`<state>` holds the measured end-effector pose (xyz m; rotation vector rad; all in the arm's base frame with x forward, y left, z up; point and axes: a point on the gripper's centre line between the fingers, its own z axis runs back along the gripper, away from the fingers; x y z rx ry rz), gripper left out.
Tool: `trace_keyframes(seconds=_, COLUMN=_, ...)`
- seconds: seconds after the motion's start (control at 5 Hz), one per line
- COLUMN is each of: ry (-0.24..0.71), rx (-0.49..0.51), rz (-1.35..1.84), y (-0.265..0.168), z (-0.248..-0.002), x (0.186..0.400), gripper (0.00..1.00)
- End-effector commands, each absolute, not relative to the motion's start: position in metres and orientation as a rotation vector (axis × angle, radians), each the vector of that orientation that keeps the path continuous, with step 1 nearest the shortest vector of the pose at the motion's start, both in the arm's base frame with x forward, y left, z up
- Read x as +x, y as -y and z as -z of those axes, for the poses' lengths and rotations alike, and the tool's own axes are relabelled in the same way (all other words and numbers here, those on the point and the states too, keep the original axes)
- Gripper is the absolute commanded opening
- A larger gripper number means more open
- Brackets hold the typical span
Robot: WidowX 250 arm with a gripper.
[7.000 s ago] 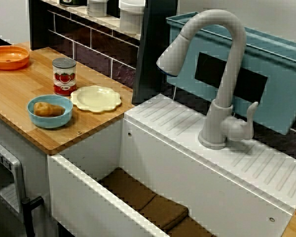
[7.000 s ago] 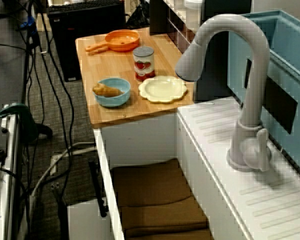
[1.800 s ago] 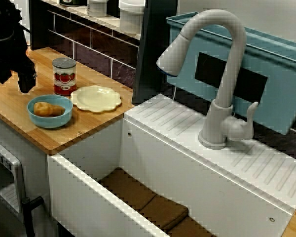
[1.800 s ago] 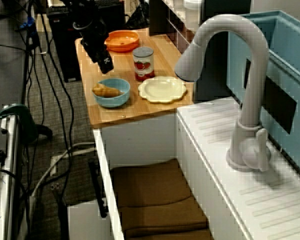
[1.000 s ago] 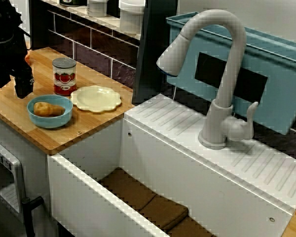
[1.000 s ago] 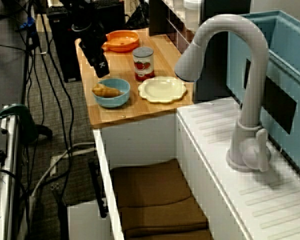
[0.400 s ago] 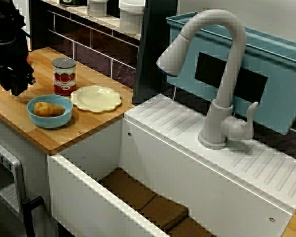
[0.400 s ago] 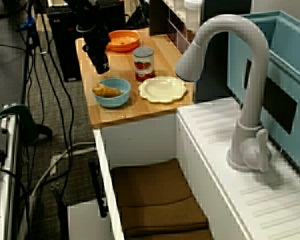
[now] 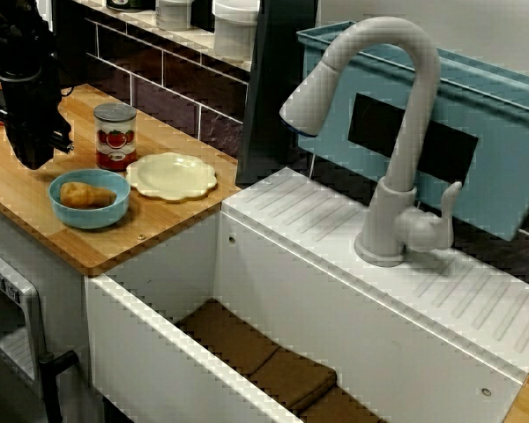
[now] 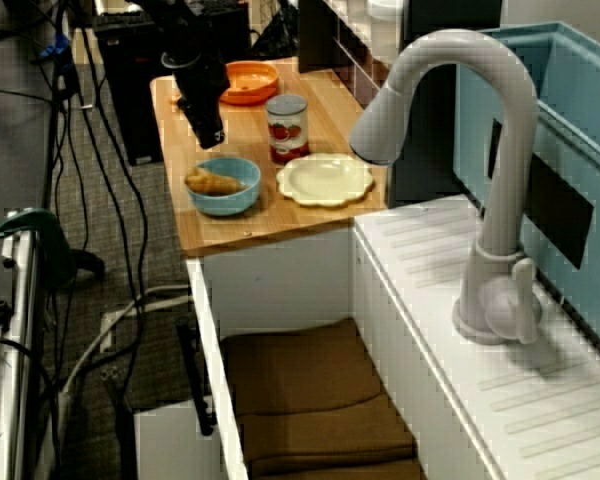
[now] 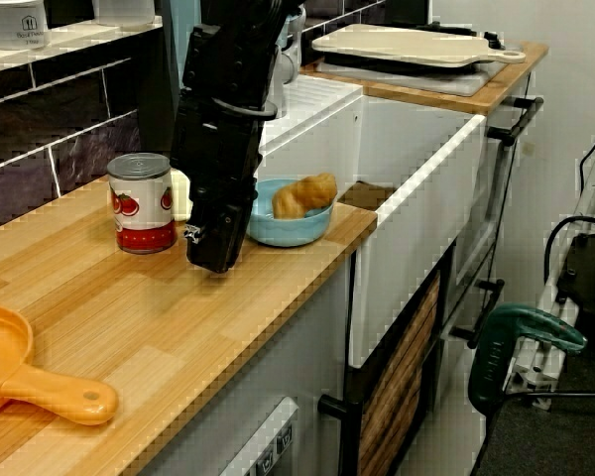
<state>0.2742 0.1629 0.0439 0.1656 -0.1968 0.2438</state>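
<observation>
My black gripper (image 9: pixel 31 157) hangs low over the wooden counter (image 9: pixel 9 189), fingers pointing down, holding nothing that I can see. It is just left of a blue bowl (image 9: pixel 90 220) holding a golden-brown pastry (image 9: pixel 84 195). A tomato can (image 9: pixel 115 137) stands close to the right of the gripper. In the view from the counter's end the gripper (image 11: pixel 216 260) hovers between the can (image 11: pixel 144 203) and the bowl (image 11: pixel 290 234), nearly touching the wood. In the high view the gripper (image 10: pixel 210 135) is beyond the bowl (image 10: pixel 225 204). The fingers are seen edge-on, so their gap is hidden.
A pale yellow plate (image 9: pixel 172 174) lies right of the bowl. An orange pan (image 11: pixel 15 372) sits at the counter's far end. The white sink (image 9: pixel 159 352) with brown pads, a tall faucet (image 9: pixel 397 132) and a blue rack (image 9: pixel 502 141) lie beyond.
The arm has come into view over the counter. Over the last second the gripper has slid toward the can and bowl and turned, so its two fingers no longer show apart.
</observation>
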Motion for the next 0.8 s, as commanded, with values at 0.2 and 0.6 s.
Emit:
trace_keyframes(seconds=0.2, ry=0.115, rx=0.078, rz=-0.157, y=-0.126, z=-0.079, x=0.274, gripper=0.00)
trace_keyframes(seconds=0.6, ry=0.102, rx=-0.024, rz=-0.226, y=-0.080, z=-0.093, x=0.289, gripper=0.00)
